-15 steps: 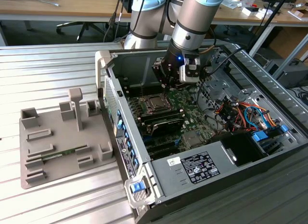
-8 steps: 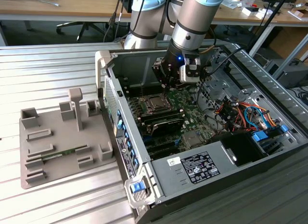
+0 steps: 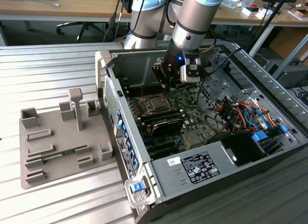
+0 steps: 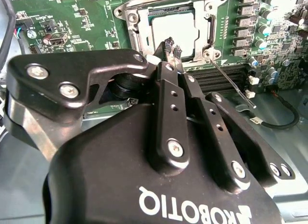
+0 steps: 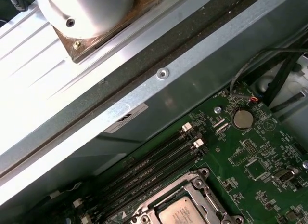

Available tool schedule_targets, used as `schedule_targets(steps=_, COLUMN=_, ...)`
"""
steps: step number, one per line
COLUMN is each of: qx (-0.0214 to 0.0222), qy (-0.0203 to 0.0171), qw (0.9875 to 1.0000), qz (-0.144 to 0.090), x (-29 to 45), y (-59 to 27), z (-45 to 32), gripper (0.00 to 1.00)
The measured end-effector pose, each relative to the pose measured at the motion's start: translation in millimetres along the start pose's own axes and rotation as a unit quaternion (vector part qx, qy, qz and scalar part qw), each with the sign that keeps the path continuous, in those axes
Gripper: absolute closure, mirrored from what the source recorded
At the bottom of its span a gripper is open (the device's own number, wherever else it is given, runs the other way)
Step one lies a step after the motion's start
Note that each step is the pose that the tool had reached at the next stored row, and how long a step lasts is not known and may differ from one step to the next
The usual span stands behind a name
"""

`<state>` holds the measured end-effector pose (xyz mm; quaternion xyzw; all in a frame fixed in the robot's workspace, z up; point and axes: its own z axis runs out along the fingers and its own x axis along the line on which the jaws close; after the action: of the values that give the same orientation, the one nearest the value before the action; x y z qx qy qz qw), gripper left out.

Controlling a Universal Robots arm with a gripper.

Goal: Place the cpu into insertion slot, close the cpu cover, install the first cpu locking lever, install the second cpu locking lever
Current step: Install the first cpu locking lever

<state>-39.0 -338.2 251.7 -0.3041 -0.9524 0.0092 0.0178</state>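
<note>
The cpu (image 4: 173, 27) lies flat in the insertion slot (image 4: 159, 13) on the green motherboard, its silvery top showing through the cut-out of the cpu cover (image 4: 136, 22). The cover lies down over it. My gripper (image 4: 172, 47) is shut with nothing between its fingertips, which sit right at the cover's edge. A thin metal locking lever (image 4: 230, 83) runs out slantwise from the socket's corner across the memory slots. In the exterior view the gripper (image 3: 166, 85) hangs just above the socket (image 3: 156, 104). The first wrist view shows the cpu (image 5: 180, 215) and the cover's frame (image 5: 195, 184).
Long black memory slots (image 5: 149, 168) flank the socket, with a black module (image 3: 166, 123) beside it. The case's metal wall (image 5: 159, 96) stands close behind. Cables (image 3: 240, 111) and a power supply (image 3: 197, 167) fill the case's other end. A grey fixture tray (image 3: 62, 137) lies outside.
</note>
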Motion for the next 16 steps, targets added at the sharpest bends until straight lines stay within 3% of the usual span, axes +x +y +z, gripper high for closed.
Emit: schedule_targets(steps=16, qx=0.0004, qy=-0.0004, qw=0.9999, qz=-0.015, x=0.0, y=0.0, z=0.0, gripper=0.90)
